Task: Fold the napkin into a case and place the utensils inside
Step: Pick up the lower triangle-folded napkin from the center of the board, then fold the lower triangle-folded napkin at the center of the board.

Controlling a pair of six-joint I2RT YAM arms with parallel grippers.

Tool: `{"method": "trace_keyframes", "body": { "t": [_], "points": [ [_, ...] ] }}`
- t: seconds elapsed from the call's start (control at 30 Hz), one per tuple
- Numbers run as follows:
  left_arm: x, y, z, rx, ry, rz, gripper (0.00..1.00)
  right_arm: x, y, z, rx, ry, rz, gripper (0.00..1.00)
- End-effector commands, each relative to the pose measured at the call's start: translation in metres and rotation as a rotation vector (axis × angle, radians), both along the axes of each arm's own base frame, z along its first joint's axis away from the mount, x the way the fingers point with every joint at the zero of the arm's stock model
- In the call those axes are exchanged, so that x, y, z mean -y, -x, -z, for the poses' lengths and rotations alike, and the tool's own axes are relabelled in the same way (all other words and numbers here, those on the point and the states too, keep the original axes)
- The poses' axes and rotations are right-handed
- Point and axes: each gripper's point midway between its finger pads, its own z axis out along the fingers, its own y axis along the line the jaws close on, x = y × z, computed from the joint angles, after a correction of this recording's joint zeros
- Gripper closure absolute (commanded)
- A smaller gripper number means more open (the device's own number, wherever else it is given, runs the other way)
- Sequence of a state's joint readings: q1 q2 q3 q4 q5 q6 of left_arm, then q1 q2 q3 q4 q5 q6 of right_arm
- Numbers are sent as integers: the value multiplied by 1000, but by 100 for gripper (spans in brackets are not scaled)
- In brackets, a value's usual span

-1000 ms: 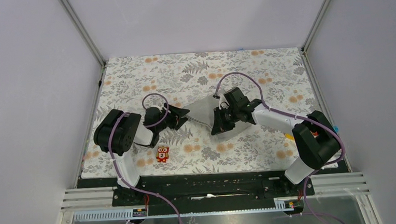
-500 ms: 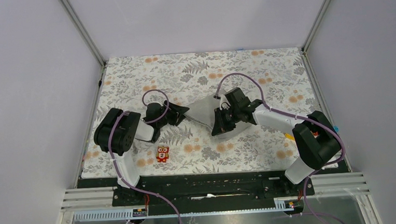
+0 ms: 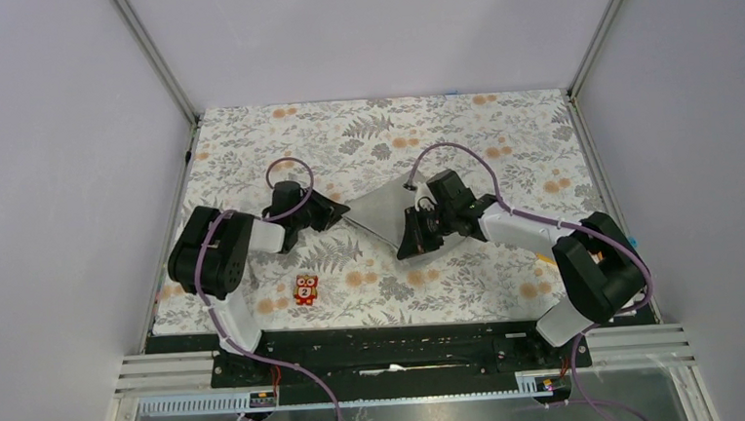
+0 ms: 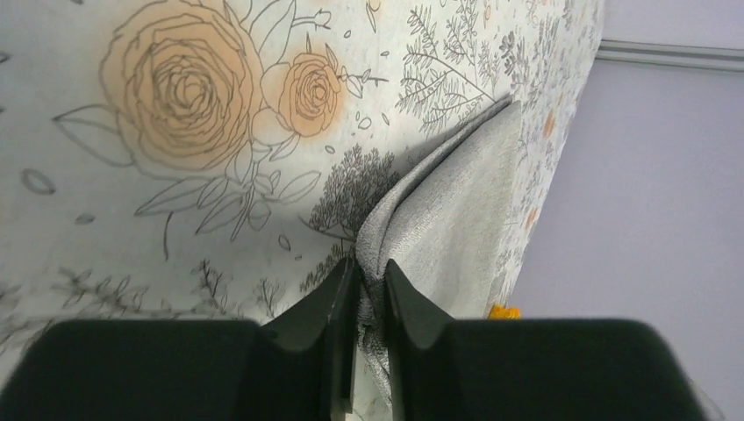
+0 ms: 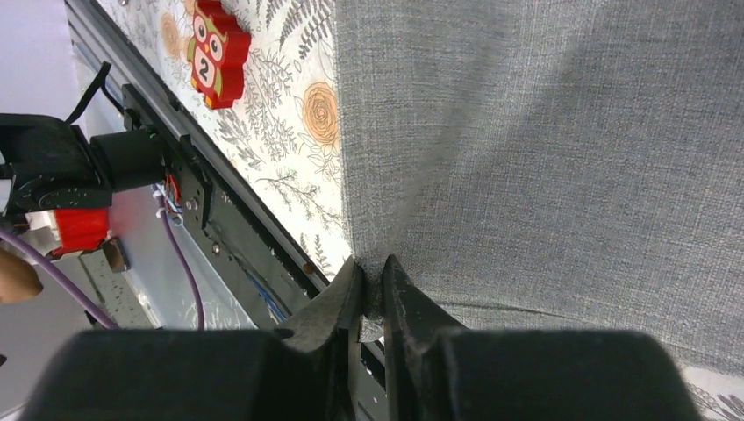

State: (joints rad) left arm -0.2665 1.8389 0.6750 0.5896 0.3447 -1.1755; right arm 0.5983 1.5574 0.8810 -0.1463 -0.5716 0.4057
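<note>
The plain grey napkin [image 3: 383, 210] hangs stretched between my two grippers over the middle of the floral table cover [image 3: 364, 133]. My left gripper [image 3: 339, 211] is shut on its left corner; in the left wrist view the cloth [image 4: 447, 210] is pinched between the jaws [image 4: 367, 281]. My right gripper [image 3: 411, 239] is shut on the near right edge; the right wrist view shows the grey cloth [image 5: 544, 158] clamped at the jaws [image 5: 372, 285]. The utensils are out of view.
A small red owl toy [image 3: 304, 290] lies on the cover near the front left and shows in the right wrist view [image 5: 215, 53]. A yellow block [image 3: 543, 255] peeks out by the right arm. Black rails run along the table's near edge [image 3: 397, 351].
My left gripper has barely moved, but has closed on the napkin's corner. The cloth looks much the same as before between the two grippers. The right gripper shifted only slightly.
</note>
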Motion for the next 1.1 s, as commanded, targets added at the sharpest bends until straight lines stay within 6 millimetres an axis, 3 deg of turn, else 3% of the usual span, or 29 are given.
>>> {"method": "trace_keyframes", "body": {
  "t": [0.0, 0.23, 0.4, 0.53, 0.83, 1.07],
  "points": [
    [-23, -2, -21, 47, -102, 27, 82, -15, 12, -4, -27, -95, -35, 100],
    [-57, 17, -40, 46, -274, -16, 86, -43, 39, 1, -66, -179, -90, 100],
    [-73, 23, -45, -14, -363, -48, 87, -56, 43, -13, -105, -295, -92, 100],
    [-65, 11, -51, -30, -390, -57, 87, -53, 37, -21, -142, -361, -57, 100],
    [-35, -19, -44, -72, -588, -56, 84, -25, 20, -4, -196, -365, 5, 100],
    [-6, -30, -37, -82, -661, 3, 83, -6, 11, 14, -196, -327, 54, 100]
  ]
}}
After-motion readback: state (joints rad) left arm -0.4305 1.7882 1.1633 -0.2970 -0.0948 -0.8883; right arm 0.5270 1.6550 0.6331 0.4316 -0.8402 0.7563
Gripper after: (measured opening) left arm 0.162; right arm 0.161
